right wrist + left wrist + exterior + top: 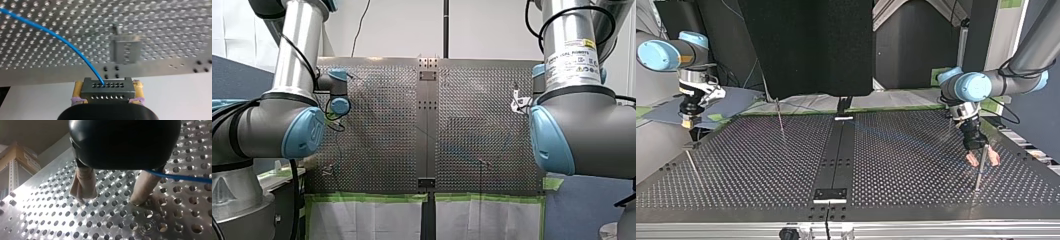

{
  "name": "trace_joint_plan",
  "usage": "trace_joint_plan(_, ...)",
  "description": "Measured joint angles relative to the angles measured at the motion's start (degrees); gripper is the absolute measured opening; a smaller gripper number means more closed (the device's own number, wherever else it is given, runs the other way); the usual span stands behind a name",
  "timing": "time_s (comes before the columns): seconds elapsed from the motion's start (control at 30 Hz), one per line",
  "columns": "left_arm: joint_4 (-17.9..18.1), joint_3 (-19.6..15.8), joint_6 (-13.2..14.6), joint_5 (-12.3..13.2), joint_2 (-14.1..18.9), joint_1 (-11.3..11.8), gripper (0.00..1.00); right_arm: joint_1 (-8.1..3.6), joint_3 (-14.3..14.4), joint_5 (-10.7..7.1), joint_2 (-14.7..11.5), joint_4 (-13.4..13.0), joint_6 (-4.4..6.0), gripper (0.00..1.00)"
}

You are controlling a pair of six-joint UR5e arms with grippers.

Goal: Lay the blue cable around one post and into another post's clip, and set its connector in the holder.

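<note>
The blue cable [62, 41] runs from a grey connector block [107, 90] out over the perforated plate. My right gripper [107, 93] is shut on that block, with a yellow pad on each side. In the top view my right gripper [687, 121] hangs at the left edge of the table. My left gripper [984, 160] stands open at the top view's right, its beige fingertips just above the plate beside a thin post [977, 176]. In the left wrist view the cable [185, 178] passes along the outside of one finger [144, 187]; nothing lies between the fingers.
Two more thin posts stand on the plate [916, 200], one at the back [781, 120] and one at the top view's left [692, 162]. A dark centre strip [836, 155] carries small brackets. A grey bracket [126, 50] sits ahead of my right gripper.
</note>
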Motion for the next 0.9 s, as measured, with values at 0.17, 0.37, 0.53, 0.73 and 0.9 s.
trace_joint_plan(0.17,0.0,0.0,0.0,0.0,0.0,0.0,1.0,-0.23,-2.0,-2.09,2.3,1.4,-0.97,0.0)
trace_joint_plan(0.37,0.0,0.0,0.1,0.0,0.0,0.0,1.0,-0.44,-4.6,-4.59,3.0,3.7,-0.99,0.0)
trace_joint_plan(0.53,0.0,0.0,0.1,0.0,0.0,0.0,1.0,-0.7,-6.5,-5.14,3.0,5.9,-1.15,0.0)
trace_joint_plan(0.73,0.0,0.0,0.1,0.0,0.0,0.0,1.0,-1.37,-6.9,-5.64,3.0,6.5,-1.03,0.0)
trace_joint_plan(0.9,-0.2,0.0,0.2,0.0,0.0,0.0,1.0,-2.04,-6.9,-8.01,3.0,5.9,-0.62,0.0)
